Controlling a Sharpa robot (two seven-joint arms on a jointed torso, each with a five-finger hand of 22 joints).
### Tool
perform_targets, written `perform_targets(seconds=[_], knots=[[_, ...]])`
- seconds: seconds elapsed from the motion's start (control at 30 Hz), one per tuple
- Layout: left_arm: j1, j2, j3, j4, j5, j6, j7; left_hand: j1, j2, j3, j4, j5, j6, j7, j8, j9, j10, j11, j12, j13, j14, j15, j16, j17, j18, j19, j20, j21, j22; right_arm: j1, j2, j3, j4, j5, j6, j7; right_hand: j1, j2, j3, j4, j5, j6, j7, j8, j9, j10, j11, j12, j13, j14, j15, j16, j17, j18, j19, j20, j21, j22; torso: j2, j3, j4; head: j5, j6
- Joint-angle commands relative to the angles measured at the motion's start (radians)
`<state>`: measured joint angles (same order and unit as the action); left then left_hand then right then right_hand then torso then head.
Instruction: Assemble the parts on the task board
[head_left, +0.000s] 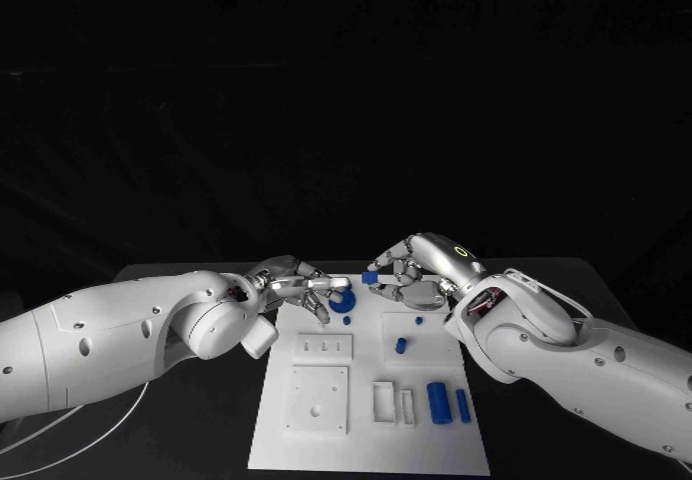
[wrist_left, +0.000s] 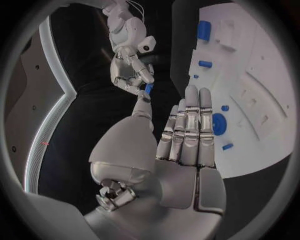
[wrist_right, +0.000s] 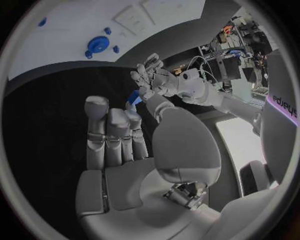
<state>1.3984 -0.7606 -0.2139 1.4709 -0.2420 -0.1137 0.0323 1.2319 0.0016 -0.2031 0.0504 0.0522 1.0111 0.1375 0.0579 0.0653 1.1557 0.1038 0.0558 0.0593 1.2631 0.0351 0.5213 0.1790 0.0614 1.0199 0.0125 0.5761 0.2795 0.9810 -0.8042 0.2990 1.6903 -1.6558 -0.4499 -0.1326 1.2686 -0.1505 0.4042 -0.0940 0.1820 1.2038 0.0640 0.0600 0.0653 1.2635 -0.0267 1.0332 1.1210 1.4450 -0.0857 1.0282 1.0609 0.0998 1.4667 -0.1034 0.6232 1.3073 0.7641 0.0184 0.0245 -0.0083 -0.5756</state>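
The white task board (head_left: 368, 440) lies in the middle of the table. Above its far edge my right hand (head_left: 408, 272) pinches a small blue part (head_left: 371, 278) at its fingertips. In the left wrist view that blue part (wrist_left: 149, 89) sits between the right hand's fingers (wrist_left: 132, 80). My left hand (head_left: 296, 285) hovers just to the left, over a round blue part (head_left: 343, 300) on the board. Its fingers (wrist_left: 187, 125) are straight and hold nothing. Its thumb tip is close to the pinched part; I cannot tell whether they touch. The right wrist view shows the pinched part (wrist_right: 134, 97) facing the left hand (wrist_right: 152, 77).
Small blue pegs (head_left: 401, 346) lie mid-board, and two longer blue pieces (head_left: 438, 403) lie near the board's front right. White raised blocks with slots (head_left: 323, 346) and a square plate (head_left: 317, 398) sit on the board's left half. Black table surrounds the board.
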Motion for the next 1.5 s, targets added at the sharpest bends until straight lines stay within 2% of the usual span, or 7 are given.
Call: perform_targets(seconds=[0.03, 0.17, 0.27, 0.37, 0.5, 0.83, 1.5], knots=[[0.0, 0.004, 0.0, 0.008, 0.055, 0.078, 0.009, -0.013, -0.08, 0.091, 0.088, -0.005, -0.009, 0.005, 0.005, 0.0, -0.01, 0.002, 0.005, 0.001, -0.003, 0.003, -0.023, -0.012, -0.007, 0.002, 0.004, -0.028, -0.017, -0.001, 0.004, 0.0, 0.004, 0.0, 0.018, -0.001, 0.001, -0.005, -0.007, 0.0, -0.001, -0.006, 0.002, 0.002, 0.001, 0.004, -0.002, 0.0, 0.001, 0.004, -0.005, -0.004, -0.002, -0.013, 0.051, -0.007, 0.006, 0.068, 0.001, -0.001, -0.0004, 0.0, -0.001], [0.0, 0.006, 0.0, 0.013, 0.1, 0.1, 0.029, -0.003, -0.125, 0.099, 0.168, -0.003, -0.02, 0.006, 0.006, 0.0, -0.022, 0.005, 0.005, 0.001, -0.012, 0.007, -0.035, -0.017, -0.01, 0.001, 0.007, -0.047, -0.027, -0.001, 0.007, 0.0, 0.008, 0.0, 0.022, -0.001, 0.002, -0.005, -0.008, 0.0, 0.0, -0.006, 0.002, 0.002, 0.001, 0.004, -0.002, -0.001, 0.001, 0.004, -0.005, -0.004, -0.002, -0.013, 0.051, -0.007, 0.005, 0.068, 0.001, -0.0012, 0.0001, -0.001, -0.002], [-0.001, 0.007, 0.0, 0.018, 0.131, 0.111, 0.041, 0.019, -0.133, 0.097, 0.206, -0.004, -0.023, 0.004, 0.006, 0.0, -0.028, 0.005, 0.005, 0.001, -0.013, 0.007, -0.04, -0.02, -0.01, 0.005, 0.008, -0.057, -0.032, -0.002, 0.009, 0.0, 0.012, -0.001, 0.023, -0.001, 0.002, -0.005, -0.008, 0.0, 0.0, -0.006, 0.002, 0.002, 0.001, 0.004, -0.002, -0.001, 0.001, 0.004, -0.005, -0.004, -0.002, -0.013, 0.051, -0.007, 0.005, 0.068, 0.001, -0.0008, 0.0006, -0.001, -0.003], [-0.001, 0.008, 0.0, 0.021, 0.148, 0.113, 0.046, 0.037, -0.103, 0.103, 0.185, -0.005, -0.019, 0.002, 0.006, 0.0, -0.033, 0.005, 0.005, 0.001, -0.014, 0.007, -0.043, -0.021, -0.011, 0.007, 0.008, -0.062, -0.035, -0.002, 0.011, 0.0, 0.015, -0.001, 0.024, -0.001, 0.002, -0.005, -0.008, 0.0, 0.0, -0.006, 0.002, 0.002, 0.001, 0.004, -0.002, -0.001, 0.001, 0.004, -0.005, -0.004, -0.002, -0.013, 0.051, -0.007, 0.005, 0.068, 0.001, -0.001, 0.001, -0.002, -0.003], [-0.001, 0.009, 0.0, 0.024, 0.164, 0.106, 0.051, 0.018, -0.05, 0.074, 0.087, -0.005, -0.02, -0.004, 0.005, 0.0, -0.05, 0.004, 0.005, 0.001, -0.018, 0.006, -0.051, -0.024, -0.014, 0.009, 0.008, -0.079, -0.042, -0.003, 0.013, 0.0, 0.019, -0.005, 0.026, -0.002, 0.002, -0.003, -0.009, 0.0, 0.0, -0.005, 0.002, 0.002, 0.001, 0.004, -0.002, -0.001, 0.001, 0.004, -0.005, -0.004, -0.001, -0.013, 0.051, -0.007, 0.006, 0.068, 0.001, -0.0008, 0.0006, -0.002, -0.004], [-0.001, 0.013, 0.0, 0.023, 0.172, 0.081, 0.049, 0.056, 0.044, 0.054, -0.022, -0.001, -0.008, -0.008, 0.005, 0.0, -0.049, 0.001, 0.005, 0.001, -0.028, 0.006, -0.041, -0.021, -0.013, 0.004, 0.01, -0.082, -0.042, -0.004, 0.014, 0.0, 0.026, -0.007, 0.029, -0.002, 0.001, -0.003, -0.011, 0.0, 0.0, -0.005, 0.002, 0.002, 0.001, 0.004, -0.002, -0.001, 0.002, 0.004, -0.005, -0.005, -0.001, -0.013, 0.051, -0.007, 0.006, 0.068, 0.001, -0.0003, 0.0004, -0.004, -0.004], [-0.001, 0.015, 0.0, 0.025, 0.199, 0.066, 0.077, 0.134, 0.209, 0.038, -0.109, 0.14, 0.047, -0.04, 0.008, 0.004, -0.01, -0.024, 0.005, 0.0, -0.039, -0.01, -0.025, -0.019, -0.02, -0.017, -0.004, -0.049, -0.024, -0.005, 0.015, 0.0, 0.024, -0.007, 0.041, -0.004, 0.0, -0.002, -0.013, 0.002, 0.0, -0.005, 0.002, 0.003, 0.001, 0.003, -0.002, -0.002, 0.001, 0.004, -0.005, -0.006, -0.001, -0.013, 0.051, -0.007, 0.006, 0.068, 0.001, -0.0017, 0.0017, -0.006, -0.005]])
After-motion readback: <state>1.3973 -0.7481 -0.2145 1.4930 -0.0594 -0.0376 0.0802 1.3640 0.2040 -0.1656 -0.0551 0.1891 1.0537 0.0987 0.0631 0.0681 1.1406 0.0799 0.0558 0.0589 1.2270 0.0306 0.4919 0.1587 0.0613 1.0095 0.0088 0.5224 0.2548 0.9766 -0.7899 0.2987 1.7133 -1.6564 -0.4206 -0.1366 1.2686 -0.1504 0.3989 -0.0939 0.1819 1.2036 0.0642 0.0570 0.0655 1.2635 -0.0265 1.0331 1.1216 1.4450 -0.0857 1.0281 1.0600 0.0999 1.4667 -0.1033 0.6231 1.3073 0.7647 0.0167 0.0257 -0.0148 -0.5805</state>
